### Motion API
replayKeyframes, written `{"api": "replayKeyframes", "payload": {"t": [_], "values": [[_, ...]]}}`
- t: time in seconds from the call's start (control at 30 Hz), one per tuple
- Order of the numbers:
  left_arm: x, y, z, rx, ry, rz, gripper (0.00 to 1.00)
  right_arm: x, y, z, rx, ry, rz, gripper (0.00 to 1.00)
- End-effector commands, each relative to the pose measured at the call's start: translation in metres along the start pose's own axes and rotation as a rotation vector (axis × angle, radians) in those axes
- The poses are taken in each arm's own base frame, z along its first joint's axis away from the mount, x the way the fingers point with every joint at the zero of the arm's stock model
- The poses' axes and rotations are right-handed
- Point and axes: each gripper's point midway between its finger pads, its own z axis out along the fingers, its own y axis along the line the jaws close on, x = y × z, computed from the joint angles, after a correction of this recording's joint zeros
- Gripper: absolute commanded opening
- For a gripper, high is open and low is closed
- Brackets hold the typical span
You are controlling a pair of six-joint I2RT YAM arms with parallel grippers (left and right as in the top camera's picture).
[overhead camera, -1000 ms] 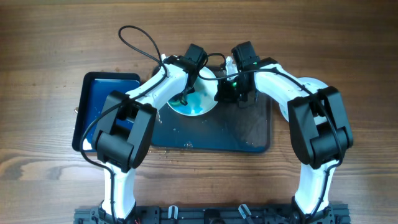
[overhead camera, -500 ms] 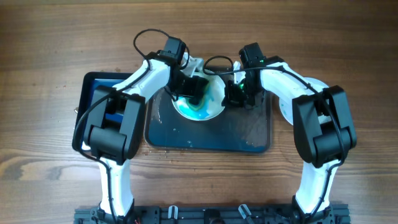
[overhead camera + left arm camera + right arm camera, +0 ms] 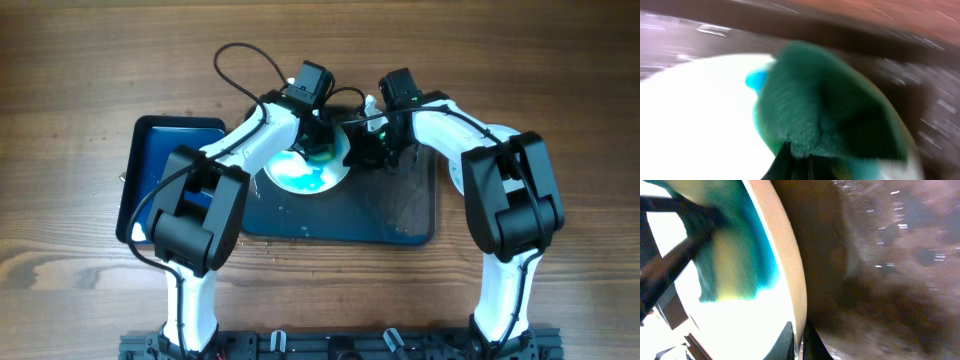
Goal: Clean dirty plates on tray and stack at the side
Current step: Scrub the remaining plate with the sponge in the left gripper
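Note:
One white plate [image 3: 305, 172] smeared with blue-teal paint lies tilted on the dark tray [image 3: 400, 215]; another white plate shows under my right arm, right of the tray. My left gripper [image 3: 322, 143] is shut on a green sponge [image 3: 820, 107] pressed on the plate's far part [image 3: 695, 120]. My right gripper [image 3: 362, 148] is shut on the plate's right rim [image 3: 790, 280], one finger on each side [image 3: 800, 342]. The sponge and left fingers also show in the right wrist view [image 3: 725, 250].
A narrower blue tray [image 3: 165, 165] lies left of the dark tray. The dark tray's surface is wet with drops [image 3: 900, 255]. A black cable [image 3: 240, 60] loops behind the left arm. Wooden table all around.
The left gripper with the sponge moved right across the plate to the plate's far right part. The right gripper stayed on the rim.

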Motion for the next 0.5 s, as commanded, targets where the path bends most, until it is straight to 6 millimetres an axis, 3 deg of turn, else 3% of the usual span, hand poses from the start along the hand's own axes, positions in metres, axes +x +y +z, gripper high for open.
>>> {"api": "replayKeyframes", "payload": {"t": [0.0,0.07,0.13,0.23,0.3,0.47], "values": [[-0.012,0.128,0.013,-0.548,-0.145,-0.143,0.04,0.037,-0.02,0.028,0.04,0.132,0.014,0.04],[0.018,0.112,0.022,-0.442,0.038,-0.054,0.04,0.037,-0.02,0.028,0.04,0.132,0.015,0.04],[0.067,0.065,0.027,-0.117,0.321,0.149,0.04,0.037,-0.02,0.028,0.04,0.132,0.015,0.04],[0.113,0.009,0.003,0.321,0.529,0.362,0.04,0.037,-0.019,0.028,0.04,0.132,0.015,0.04],[0.128,-0.018,-0.019,0.577,0.568,0.469,0.04,0.037,-0.019,0.028,0.04,0.132,0.015,0.04],[0.126,-0.03,-0.029,0.689,0.548,0.5,0.04,0.037,-0.02,0.028,0.04,0.132,0.016,0.04]]}}
